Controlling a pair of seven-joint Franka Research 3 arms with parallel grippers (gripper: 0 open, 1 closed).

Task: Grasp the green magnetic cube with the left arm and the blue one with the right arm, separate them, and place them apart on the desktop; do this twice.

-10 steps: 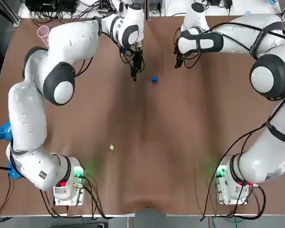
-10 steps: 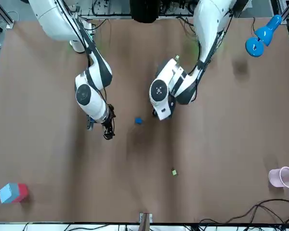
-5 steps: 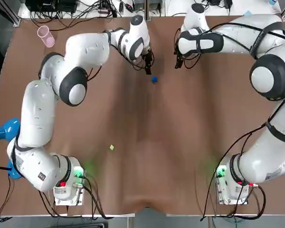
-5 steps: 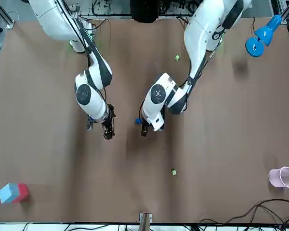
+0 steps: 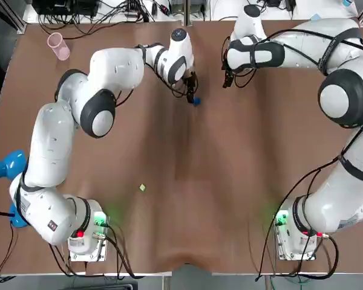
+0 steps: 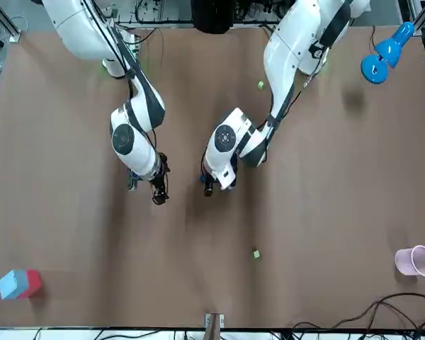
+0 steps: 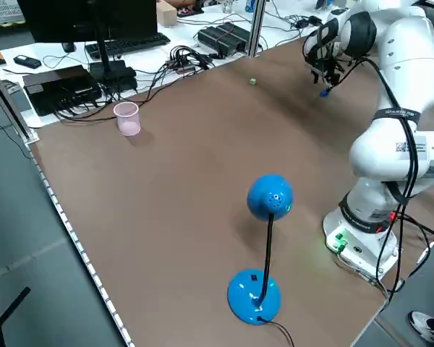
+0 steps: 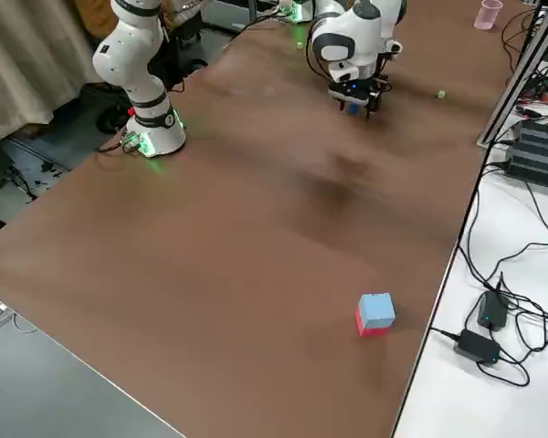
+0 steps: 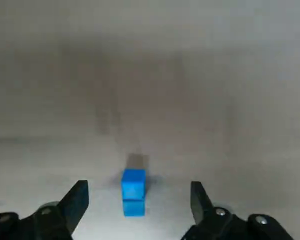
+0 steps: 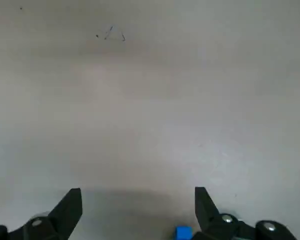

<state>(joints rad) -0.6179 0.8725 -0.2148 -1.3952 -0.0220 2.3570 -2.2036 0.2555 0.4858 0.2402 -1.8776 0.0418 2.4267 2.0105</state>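
Left arm swung in over the last second: the left gripper [image 5: 192, 96] was hanging off to one side of the blue cube [image 5: 196, 101], now it's right down beside it. Right arm hasn't budged

Left wrist view shows its fingers [image 9: 79, 197] spread wide. The blue cube is lined up in the gap between them and neither finger touches it. It's sitting flat on the brown table [image 5: 230, 181]

On the blue cube's other side the right gripper [image 6: 158, 198] is parked near it, low over the table, also spread and holding nothing. The blue cube just peeks in at the edge of that wrist view, next to one finger

One green cube [image 5: 142, 188] lies well apart from the blue cube, toward the arm bases on the left arm's side. There's a second green cube [image 6: 256, 253] too, also well away from the blue cube, out toward the far edge

Upright pink cup [image 5: 58, 45] is far from the blue cube, at the far left corner. A blue desk lamp [image 7: 269, 196] and a red-and-blue block [image 8: 374, 313] sit at opposite ends, both well clear of the blue cube
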